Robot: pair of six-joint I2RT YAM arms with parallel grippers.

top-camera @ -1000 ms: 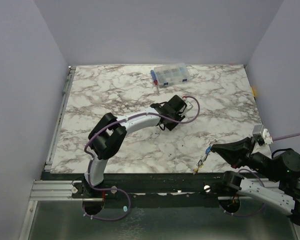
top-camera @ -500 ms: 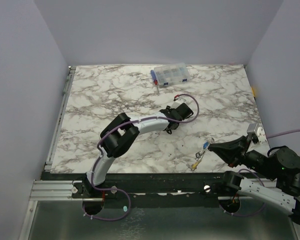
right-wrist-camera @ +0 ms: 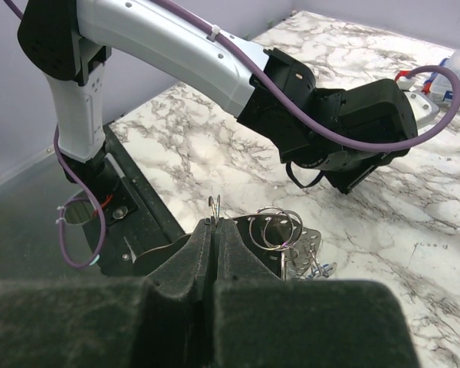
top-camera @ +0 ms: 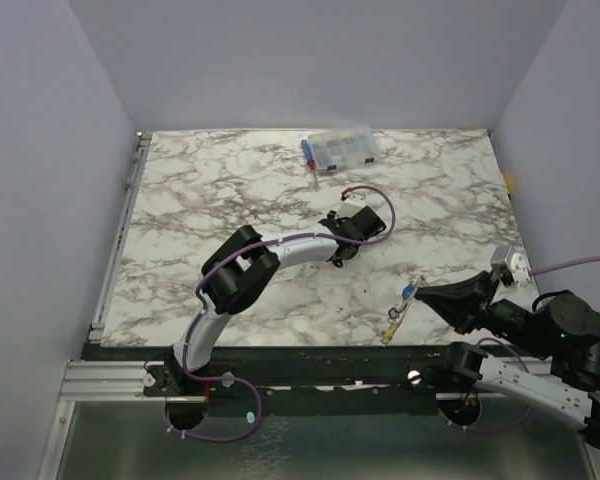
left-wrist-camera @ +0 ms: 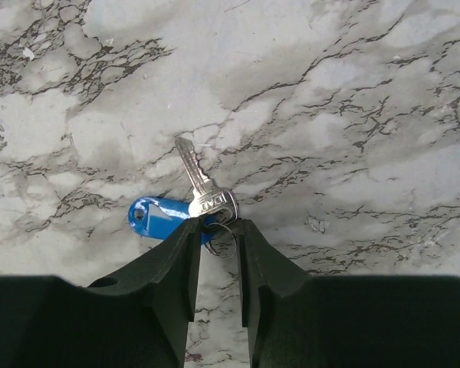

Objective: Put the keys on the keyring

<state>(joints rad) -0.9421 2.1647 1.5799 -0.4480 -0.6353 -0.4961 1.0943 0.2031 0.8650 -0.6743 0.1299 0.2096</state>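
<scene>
In the left wrist view a silver key (left-wrist-camera: 200, 182) with a blue tag (left-wrist-camera: 158, 218) and a small split ring (left-wrist-camera: 223, 236) lies on the marble. My left gripper (left-wrist-camera: 218, 227) stands low over it. Its jaws are narrowly apart, with the small ring between the tips. In the top view the left gripper (top-camera: 332, 256) hides this key. My right gripper (right-wrist-camera: 214, 222) is shut on the keyring (right-wrist-camera: 213, 205), whose thin edge sticks up between the pads. More rings (right-wrist-camera: 274, 225) and keys (right-wrist-camera: 313, 268) hang beside it. From above, that bundle (top-camera: 401, 305) dangles off the right gripper (top-camera: 426, 293).
A clear compartment box (top-camera: 341, 148) with blue parts stands at the back of the marble table (top-camera: 200, 190). The left arm (right-wrist-camera: 184, 46) reaches across just ahead of the right gripper. The table's dark front rail (top-camera: 310, 362) runs below the hanging bundle.
The left arm has reached forward and lowered its gripper to the key, and its jaws have narrowed. The right gripper has stayed about where it was with the bundle.
</scene>
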